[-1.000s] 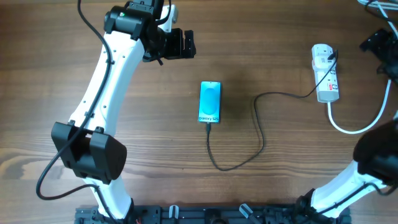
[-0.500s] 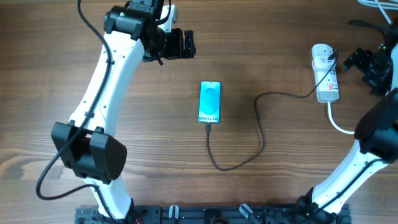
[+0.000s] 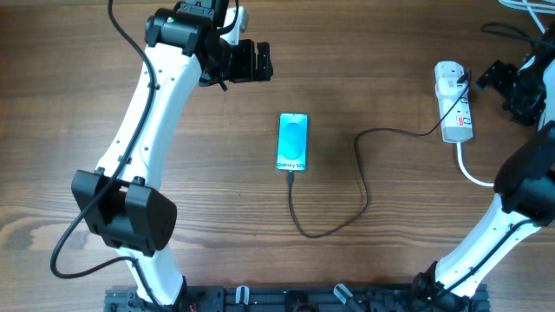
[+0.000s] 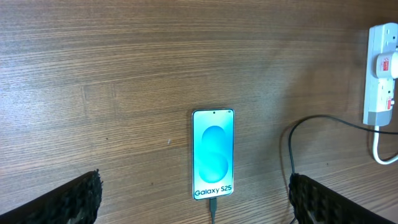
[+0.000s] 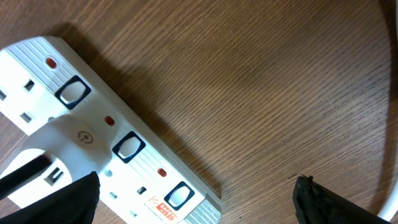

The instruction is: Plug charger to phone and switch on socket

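Observation:
The phone (image 3: 293, 142) lies screen up mid-table, cyan screen lit. The charger (image 3: 360, 186), a thin black cable, runs from the phone's near end in a loop to a white adapter on the socket (image 3: 453, 102). Its plug (image 4: 212, 208) sits at the phone's (image 4: 213, 154) port below the "Galaxy S25" text. My left gripper (image 3: 256, 62) hangs open and empty high above the table, back left of the phone. My right gripper (image 3: 492, 80) is open and empty just right of the socket. In the right wrist view the socket (image 5: 143, 171) shows three rocker switches (image 5: 129, 147).
The socket's white lead (image 3: 486, 178) curves off to the right edge. A thin white cable lies at the back right corner. The socket also shows at the left wrist view's right edge (image 4: 382, 74).
My right gripper has moved left from the table's right edge to just beside the socket. The left arm, phone and charger have not moved.

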Action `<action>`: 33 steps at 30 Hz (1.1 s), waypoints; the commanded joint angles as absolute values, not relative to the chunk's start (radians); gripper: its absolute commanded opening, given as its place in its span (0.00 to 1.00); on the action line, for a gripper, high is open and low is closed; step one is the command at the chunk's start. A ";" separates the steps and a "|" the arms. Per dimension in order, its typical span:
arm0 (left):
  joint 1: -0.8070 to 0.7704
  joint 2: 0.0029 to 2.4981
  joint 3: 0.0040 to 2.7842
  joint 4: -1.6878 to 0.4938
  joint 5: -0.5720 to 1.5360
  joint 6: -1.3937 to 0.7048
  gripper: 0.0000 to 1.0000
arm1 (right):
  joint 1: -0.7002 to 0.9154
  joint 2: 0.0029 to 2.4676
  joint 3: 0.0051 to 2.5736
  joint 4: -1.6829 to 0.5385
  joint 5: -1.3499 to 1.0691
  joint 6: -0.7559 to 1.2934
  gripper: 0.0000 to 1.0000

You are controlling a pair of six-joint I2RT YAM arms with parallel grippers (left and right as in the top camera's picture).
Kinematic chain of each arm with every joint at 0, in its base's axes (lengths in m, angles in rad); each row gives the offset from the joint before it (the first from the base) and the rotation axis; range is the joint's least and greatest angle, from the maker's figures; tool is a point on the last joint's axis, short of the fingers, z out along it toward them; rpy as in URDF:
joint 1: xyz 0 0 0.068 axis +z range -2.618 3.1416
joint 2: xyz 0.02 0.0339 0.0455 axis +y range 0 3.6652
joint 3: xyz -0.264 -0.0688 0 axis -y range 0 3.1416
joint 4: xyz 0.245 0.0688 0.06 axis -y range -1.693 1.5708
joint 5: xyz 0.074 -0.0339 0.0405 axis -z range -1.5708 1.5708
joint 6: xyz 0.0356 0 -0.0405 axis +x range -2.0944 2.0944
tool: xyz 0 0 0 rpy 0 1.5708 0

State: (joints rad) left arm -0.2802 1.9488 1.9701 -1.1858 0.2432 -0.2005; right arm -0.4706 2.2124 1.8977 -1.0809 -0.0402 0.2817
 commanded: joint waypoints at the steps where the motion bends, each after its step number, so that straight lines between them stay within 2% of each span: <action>1: -0.278 1.952 1.969 -1.186 0.234 -0.210 1.00 | -0.475 2.235 1.818 -1.022 -0.061 0.262 1.00; 15: -0.278 1.952 1.969 -1.186 0.234 -0.210 1.00 | -0.476 2.235 1.693 -0.834 -0.087 0.262 1.00; 33: -0.278 1.952 1.969 -1.186 0.234 -0.210 1.00 | -0.469 2.235 1.693 -0.866 -0.147 0.262 1.00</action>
State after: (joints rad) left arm -0.2802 1.9488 1.9701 -1.1858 0.2432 -0.2005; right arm -0.4770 2.2150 1.7046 -0.8536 -0.1051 0.2817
